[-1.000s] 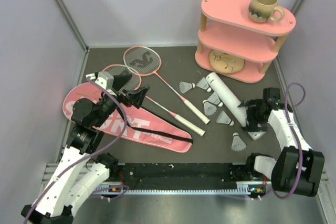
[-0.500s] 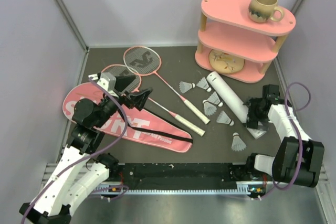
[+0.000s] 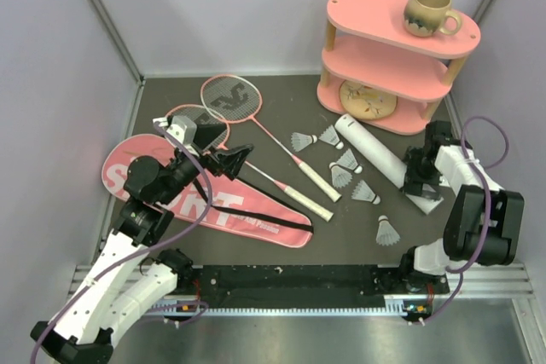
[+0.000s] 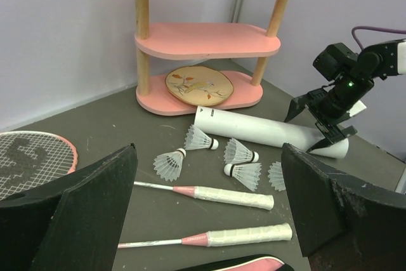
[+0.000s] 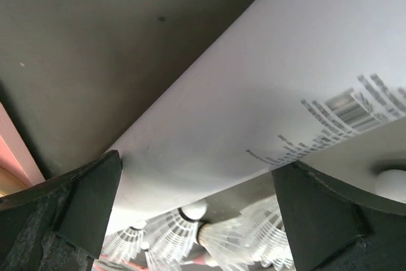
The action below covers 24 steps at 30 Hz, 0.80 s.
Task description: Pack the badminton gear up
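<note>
Pink bag [image 3: 162, 189] flat at the far left, black strap across it, nothing visibly packed inside. Just right of it, left gripper [image 3: 217, 147] spread wide and empty, hovering over the head of the nearer racket [image 3: 309, 205]. Further racket [image 3: 230, 97] just beyond, both loose on the table [image 3: 281, 101]. Next, six shuttlecocks [image 3: 340, 176] scattered between the racket handles and the long white tube [image 3: 367, 153], none inside it as far as can be told. At the right, right gripper [image 3: 418, 181] wide apart, straddling the tube near its lower end, not clamped. Judged barely begun: shuttlecocks to load, tube and rackets to bag, bag to close.
</note>
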{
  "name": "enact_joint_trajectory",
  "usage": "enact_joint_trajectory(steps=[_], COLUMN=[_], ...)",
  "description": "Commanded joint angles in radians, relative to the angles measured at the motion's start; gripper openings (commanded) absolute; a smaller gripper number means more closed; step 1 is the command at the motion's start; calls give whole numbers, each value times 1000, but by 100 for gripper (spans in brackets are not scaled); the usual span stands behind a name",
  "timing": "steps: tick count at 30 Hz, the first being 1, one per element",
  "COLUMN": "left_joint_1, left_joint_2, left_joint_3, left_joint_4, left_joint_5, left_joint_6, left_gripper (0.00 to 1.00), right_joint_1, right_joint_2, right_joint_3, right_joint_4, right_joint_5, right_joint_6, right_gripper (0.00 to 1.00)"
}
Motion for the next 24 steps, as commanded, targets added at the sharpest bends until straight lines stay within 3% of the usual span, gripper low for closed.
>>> enact_joint_trajectory(steps=[1, 8, 17, 24], left_joint_1=[-4, -5, -10, -12], left_joint_2=[12, 2, 9, 8], left_joint_3=[14, 14, 14, 15], left_joint_4=[36, 34, 31, 23], left_joint_5=[9, 0, 0, -10], left_joint_6=[3, 8, 11, 20], left_gripper=[98, 99, 98, 98], right_joint_1=[-9, 12, 21, 25], right_joint_2=[93, 202, 254, 212], right_joint_3=[92, 195, 203, 186], right_joint_4=[-16, -69, -51, -34], right_joint_5=[106, 172, 251, 277], right_joint_6=[23, 13, -6, -55], right_gripper=[99, 99, 99, 82])
